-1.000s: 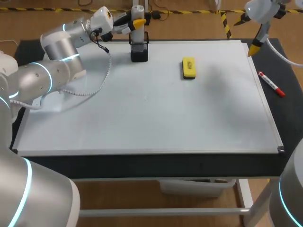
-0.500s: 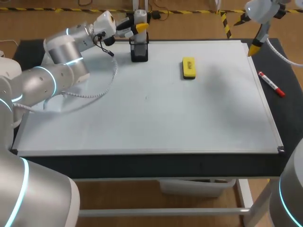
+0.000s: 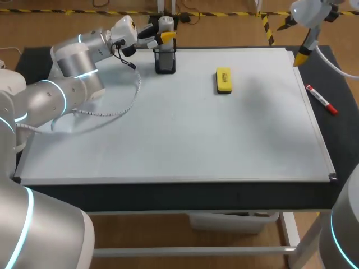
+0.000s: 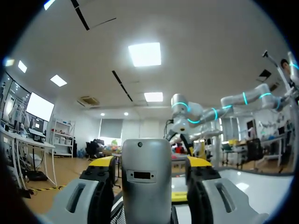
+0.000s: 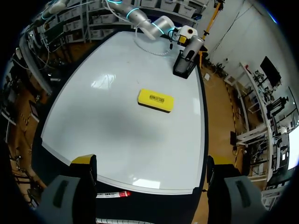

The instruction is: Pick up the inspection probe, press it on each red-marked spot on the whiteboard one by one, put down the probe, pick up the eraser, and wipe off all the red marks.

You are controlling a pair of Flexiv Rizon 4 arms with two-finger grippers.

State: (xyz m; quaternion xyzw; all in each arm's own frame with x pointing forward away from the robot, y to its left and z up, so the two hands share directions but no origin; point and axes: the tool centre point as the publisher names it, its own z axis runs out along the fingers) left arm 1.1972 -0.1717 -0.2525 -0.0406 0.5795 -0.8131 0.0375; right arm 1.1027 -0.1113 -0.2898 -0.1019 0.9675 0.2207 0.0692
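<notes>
The grey cylindrical probe point(image 3: 165, 23) stands upright in a black holder point(image 3: 165, 63) at the whiteboard's point(image 3: 224, 140) far edge. My left gripper point(image 3: 163, 35) straddles the probe's upper part. In the left wrist view the probe point(image 4: 146, 182) stands between the yellow-tipped fingers point(image 4: 103, 162) with a gap on each side, so my left gripper point(image 4: 150, 163) is open. The yellow eraser point(image 3: 223, 80) lies on the board to the right of the holder. My right gripper point(image 3: 302, 57) hangs open above the board's far right corner, with the eraser point(image 5: 155, 101) far ahead of it.
A red marker point(image 3: 321, 99) lies on the black table just off the board's right edge, and it shows under my right gripper point(image 5: 150, 163) as the red marker point(image 5: 112, 194). The board's white surface stretches wide from the middle to its near edge.
My left fingers have spread away from the probe, which now sits a little lower in its holder. The right arm has not moved.
</notes>
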